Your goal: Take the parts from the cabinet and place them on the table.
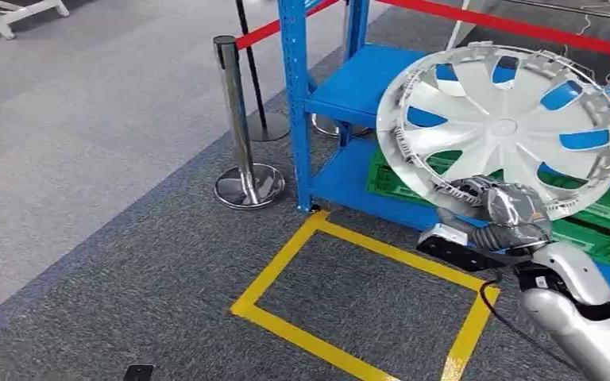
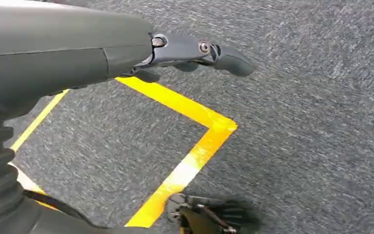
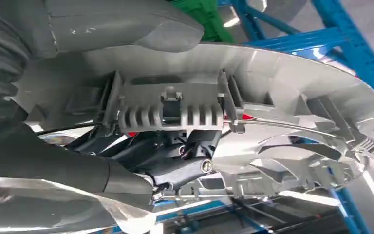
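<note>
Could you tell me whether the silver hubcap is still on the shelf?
Out: the right hand holds the silver plastic hubcap by its rim, in front of the blue metal shelving.

Chrome stanchion [image 1: 238,127] with red rope [image 1: 274,28] beside yellow floor tape [image 1: 365,294]; green crates [image 1: 604,230], perhaps.

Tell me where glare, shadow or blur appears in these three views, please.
Head view: sharp, evenly lit, bright sheen on the stanchion. Left wrist view: a pale glare patch on the yellow tape, soft shadow beneath the left hand. Right wrist view: the hubcap fills the frame; the right hand looks soft with bright reflections.
</note>
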